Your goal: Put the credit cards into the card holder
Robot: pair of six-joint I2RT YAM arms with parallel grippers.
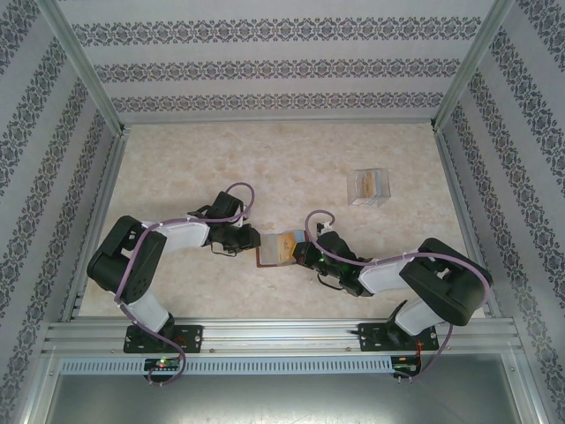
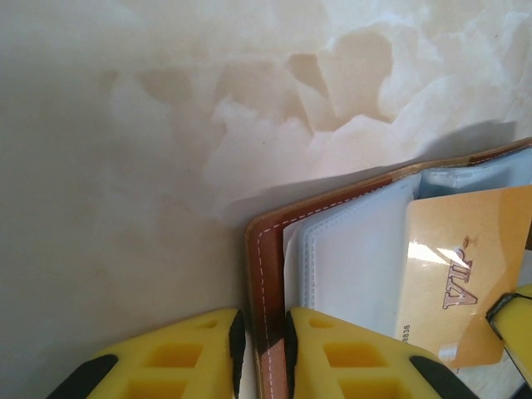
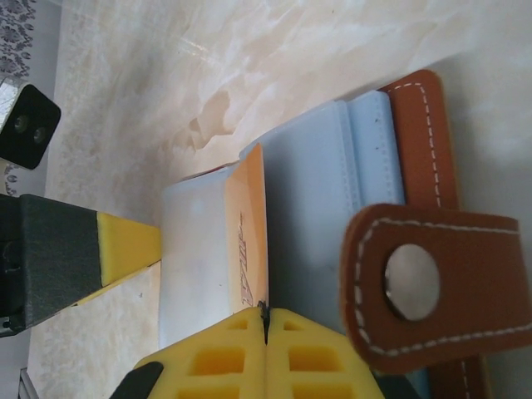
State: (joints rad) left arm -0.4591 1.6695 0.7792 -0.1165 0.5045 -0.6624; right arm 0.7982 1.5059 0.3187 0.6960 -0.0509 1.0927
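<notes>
A reddish-brown leather card holder (image 2: 259,249) was clamped by the left gripper (image 2: 262,353), an orange plastic card (image 3: 249,216) by the right gripper (image 3: 264,332).

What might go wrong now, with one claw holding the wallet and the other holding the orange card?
The right gripper pinches the orange card by one thin edge; pressed against the pale pockets, it may twist or slip. The left gripper clamps the card holder only by its cover edge, so the holder might pivot or pull free. The snap tab beside the right gripper may snag it.
</notes>
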